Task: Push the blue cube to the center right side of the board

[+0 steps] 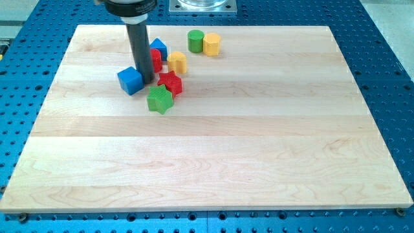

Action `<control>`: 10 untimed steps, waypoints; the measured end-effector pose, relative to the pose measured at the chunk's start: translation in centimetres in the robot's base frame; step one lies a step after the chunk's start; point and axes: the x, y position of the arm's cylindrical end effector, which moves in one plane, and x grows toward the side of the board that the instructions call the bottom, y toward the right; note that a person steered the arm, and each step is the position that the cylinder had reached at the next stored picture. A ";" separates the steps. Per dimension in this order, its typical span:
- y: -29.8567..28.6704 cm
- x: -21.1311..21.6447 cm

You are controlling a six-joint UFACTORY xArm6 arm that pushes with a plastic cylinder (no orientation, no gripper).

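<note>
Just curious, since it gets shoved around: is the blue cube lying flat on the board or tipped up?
Flat: the blue cube rests on the board, top face level, beside my tip.

Board: pale wooden board (213, 155) on blue perforated table (388, 65) | On it, upper left: blue cube (130, 80), red star (171, 83), green star (160, 100), yellow block (177, 62), green cylinder (196, 41), yellow hexagonal block (212, 44), second blue block (158, 48), red block (156, 60) | my tip (147, 81) touches blue cube's right.

One raised view, looking down the board

We see the whole wooden board (213, 149) from above its bottom edge, angled downward and fairly near, with the blue perforated table (388, 77) framing it; the rod enters from the view's top left.
</note>
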 end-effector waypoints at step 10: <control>-5.5 0.5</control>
